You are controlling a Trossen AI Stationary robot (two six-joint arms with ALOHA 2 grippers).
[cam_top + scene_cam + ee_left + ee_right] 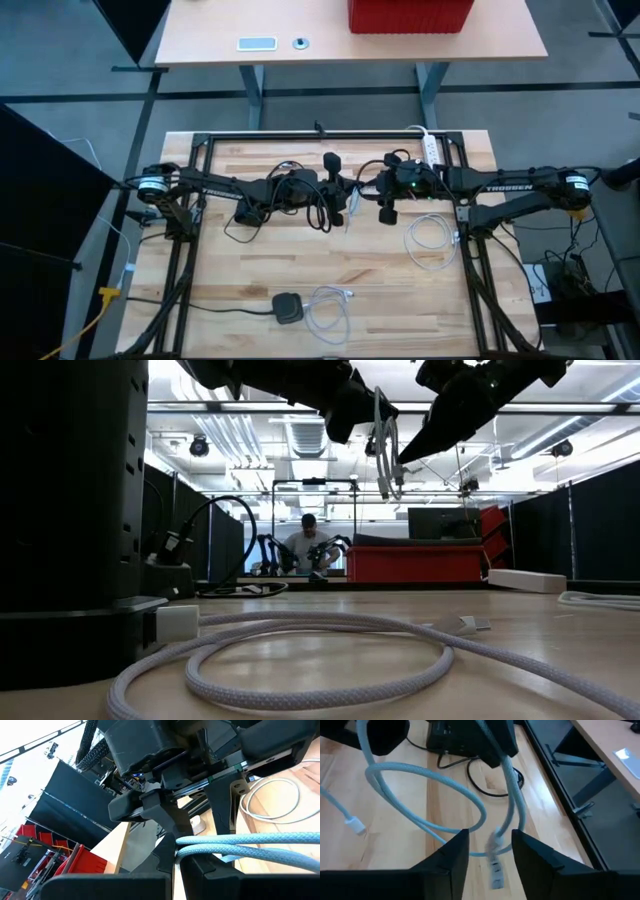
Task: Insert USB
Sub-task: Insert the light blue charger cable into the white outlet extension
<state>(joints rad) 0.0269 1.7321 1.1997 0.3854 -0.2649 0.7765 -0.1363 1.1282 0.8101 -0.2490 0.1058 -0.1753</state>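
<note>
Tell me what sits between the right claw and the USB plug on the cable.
Nothing visible does. The USB plug hangs in the gap between the right claw and its open fingers, on the pale cable gripped by the left claw.

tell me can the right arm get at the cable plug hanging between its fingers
Probably yes. The plug dangles in the open gap of the right end effector, nothing between them; the left end effector holds the cable just above.

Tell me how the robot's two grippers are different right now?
The left gripper is shut on the pale braided cable, pinching it. The right gripper is open, with the cable's plug end hanging loose between its fingers, not gripped. Both hang in the air above the middle of the wooden table, close together.
</note>
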